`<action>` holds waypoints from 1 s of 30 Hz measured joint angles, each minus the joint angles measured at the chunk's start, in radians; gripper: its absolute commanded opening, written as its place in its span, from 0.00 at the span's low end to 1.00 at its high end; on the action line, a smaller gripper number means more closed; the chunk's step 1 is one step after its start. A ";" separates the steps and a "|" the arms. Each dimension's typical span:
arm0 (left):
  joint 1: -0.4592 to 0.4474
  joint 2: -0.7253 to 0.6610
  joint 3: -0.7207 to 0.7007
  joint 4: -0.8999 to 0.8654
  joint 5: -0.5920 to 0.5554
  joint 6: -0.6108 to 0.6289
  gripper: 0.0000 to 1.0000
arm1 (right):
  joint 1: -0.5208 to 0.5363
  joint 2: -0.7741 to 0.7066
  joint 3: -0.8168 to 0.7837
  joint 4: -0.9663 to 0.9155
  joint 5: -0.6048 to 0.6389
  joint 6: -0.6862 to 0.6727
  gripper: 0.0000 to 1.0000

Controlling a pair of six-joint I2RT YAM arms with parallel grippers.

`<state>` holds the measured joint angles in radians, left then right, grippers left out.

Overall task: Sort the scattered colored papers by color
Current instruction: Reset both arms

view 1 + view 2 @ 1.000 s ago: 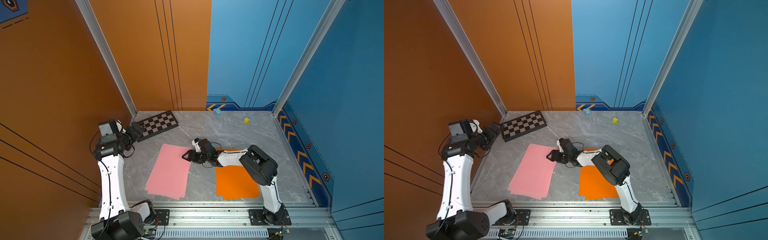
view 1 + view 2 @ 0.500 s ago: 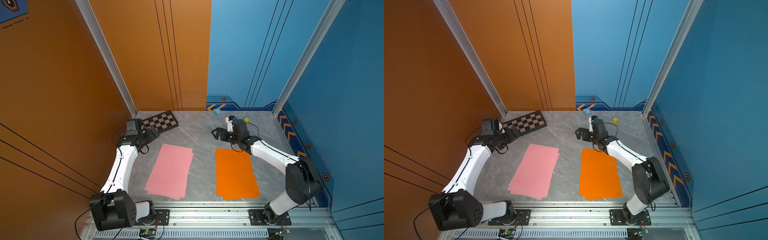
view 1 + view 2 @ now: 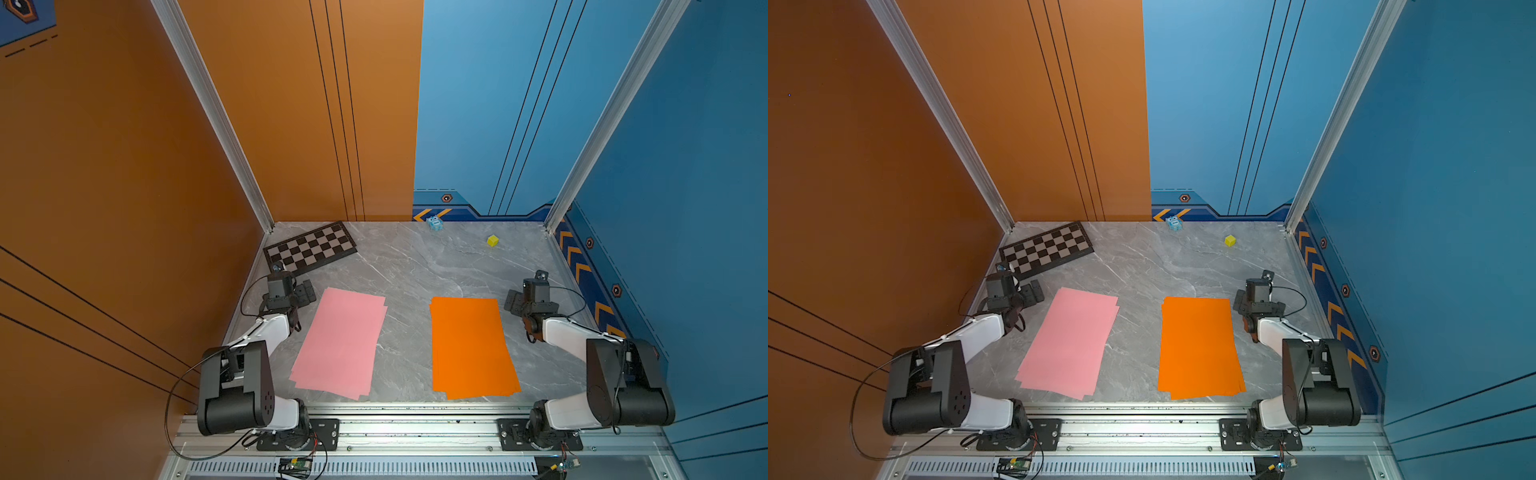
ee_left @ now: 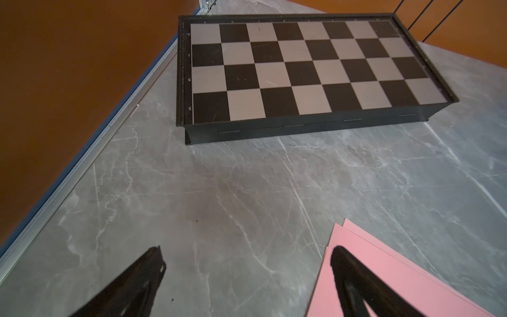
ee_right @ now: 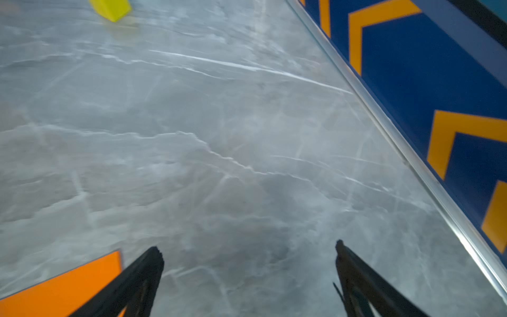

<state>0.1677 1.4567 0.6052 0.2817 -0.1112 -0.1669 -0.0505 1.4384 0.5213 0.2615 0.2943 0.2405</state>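
Note:
The colored papers lie in two flat piles on the grey marble floor in both top views. The pink pile (image 3: pixel 340 345) (image 3: pixel 1069 343) is on the left and the orange pile (image 3: pixel 471 347) (image 3: pixel 1198 347) on the right, each slightly fanned. My left gripper (image 3: pixel 305 291) (image 4: pixel 247 255) stands open and empty just off the pink pile's far left corner (image 4: pixel 384 269). My right gripper (image 3: pixel 513 301) (image 5: pixel 248 252) stands open and empty beside the orange pile's far right corner (image 5: pixel 60 285).
A black-and-grey checkered board (image 3: pixel 311 247) (image 4: pixel 301 71) lies at the far left, just beyond my left gripper. A small yellow cube (image 3: pixel 492 240) (image 5: pixel 111 9) and a small blue toy (image 3: pixel 434 223) sit near the back wall. Orange and blue walls enclose three sides.
Both arms have folded back toward their bases. The right gripper left the pink pile's right edge and now sits right of the orange pile. The left gripper came away from the board's edge. The papers have not moved.

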 measured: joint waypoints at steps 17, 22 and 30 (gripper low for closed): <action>-0.068 -0.021 -0.184 0.379 0.085 0.039 0.98 | -0.016 0.071 -0.267 0.763 -0.192 -0.052 1.00; -0.127 0.016 -0.270 0.592 0.079 0.088 0.98 | -0.008 0.104 -0.269 0.797 -0.213 -0.069 1.00; -0.211 0.121 -0.341 0.777 -0.093 0.127 0.98 | 0.108 0.104 -0.167 0.714 -0.132 -0.141 1.00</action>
<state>-0.0429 1.5780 0.2638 1.0592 -0.2047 -0.0402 0.0578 1.5421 0.3546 0.9752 0.1627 0.0994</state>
